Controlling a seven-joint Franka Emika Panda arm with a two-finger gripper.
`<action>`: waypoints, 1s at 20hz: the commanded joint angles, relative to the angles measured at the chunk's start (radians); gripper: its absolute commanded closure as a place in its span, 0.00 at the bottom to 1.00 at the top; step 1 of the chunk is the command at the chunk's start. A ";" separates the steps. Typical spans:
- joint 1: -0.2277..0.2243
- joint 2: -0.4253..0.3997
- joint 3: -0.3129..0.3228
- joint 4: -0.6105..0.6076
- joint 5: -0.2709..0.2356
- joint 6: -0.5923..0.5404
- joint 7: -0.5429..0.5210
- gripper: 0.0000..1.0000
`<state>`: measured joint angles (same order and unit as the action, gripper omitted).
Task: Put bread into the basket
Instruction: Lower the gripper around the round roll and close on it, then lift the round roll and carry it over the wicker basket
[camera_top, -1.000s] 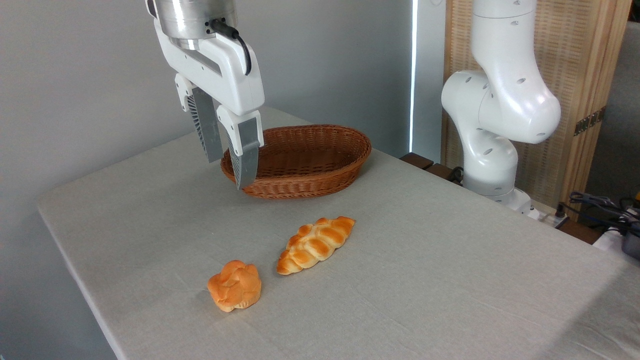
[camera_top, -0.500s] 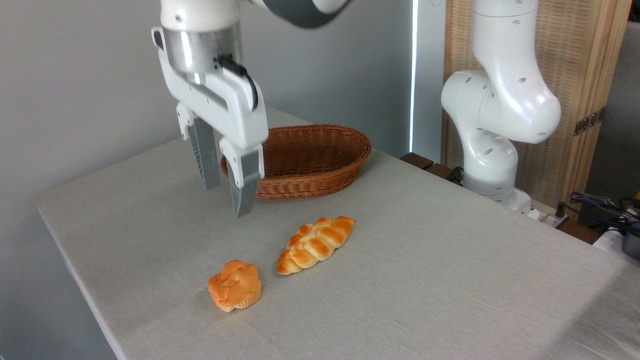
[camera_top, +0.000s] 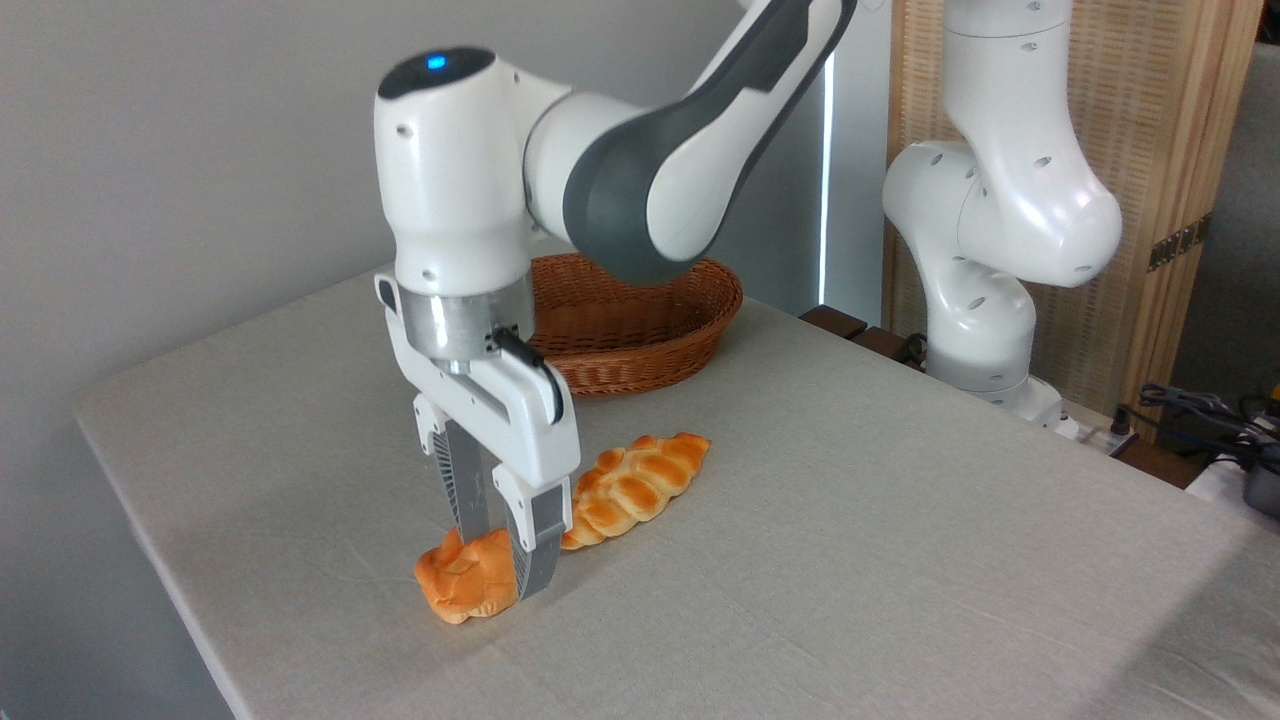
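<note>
bun: small knotted orange roll (camera_top: 462, 583) sitting flat near the front-left edge of the table, paler base down, knot up. It's roundish, so no real long axis or pointing direction to speak of
loaf: the braided one (camera_top: 632, 487) lies just right of and behind the bun, long axis running front-left to back-right, pointed ends
table: pale grey-beige cloth (camera_top: 850, 560), a bit creased
room: plain grey wall behind, a bright vertical strip, a slatted wooden screen on the right, cables at the far right edge
basket: oval wicker (camera_top: 660, 320), at the back, well apart from the bun, partly hidden by the arm
gripper: (camera_top: 505, 560) pointing straight down, fingers spread, one either side of the bun's right part, tips down near the cloth. Can't tell if the pads actually touch it
</note>
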<state>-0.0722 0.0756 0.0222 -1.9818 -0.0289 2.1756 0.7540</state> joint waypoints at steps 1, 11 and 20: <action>-0.009 0.010 -0.002 -0.009 -0.037 0.032 -0.015 0.00; -0.020 0.052 -0.013 -0.006 -0.037 0.035 -0.007 0.90; -0.020 0.055 -0.013 -0.005 -0.039 0.035 -0.009 1.00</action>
<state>-0.0909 0.1157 0.0067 -1.9820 -0.0548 2.1892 0.7540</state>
